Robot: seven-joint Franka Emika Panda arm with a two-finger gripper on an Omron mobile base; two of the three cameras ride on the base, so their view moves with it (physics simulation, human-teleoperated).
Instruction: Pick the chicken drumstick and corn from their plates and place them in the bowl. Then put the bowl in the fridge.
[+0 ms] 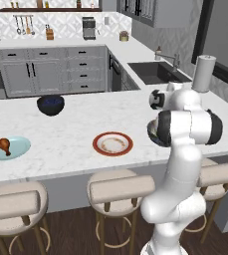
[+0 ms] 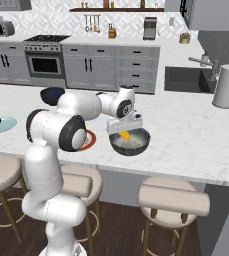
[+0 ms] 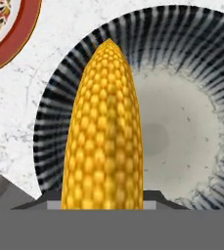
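My gripper (image 2: 125,130) is shut on the yellow corn (image 2: 125,135) and holds it just above the grey-blue mottled bowl (image 2: 136,145) near the counter's front edge. In the hand view the corn (image 3: 106,141) points out over the bowl's striped rim (image 3: 59,127) and its pale cream inside. The cream plate with the red-orange rim (image 1: 112,144) lies bare to the left of the bowl, and its rim (image 3: 8,41) shows in a corner of the hand view. The reddish-brown drumstick (image 1: 4,145) rests on the light-blue plate (image 1: 17,149) at the far left, well away from the gripper.
A dark navy bowl (image 1: 51,104) stands further back on the white marble counter (image 1: 70,129). A paper towel roll (image 1: 203,73) and a sink (image 1: 158,72) are at the right. Round stools (image 1: 120,187) line the counter's front.
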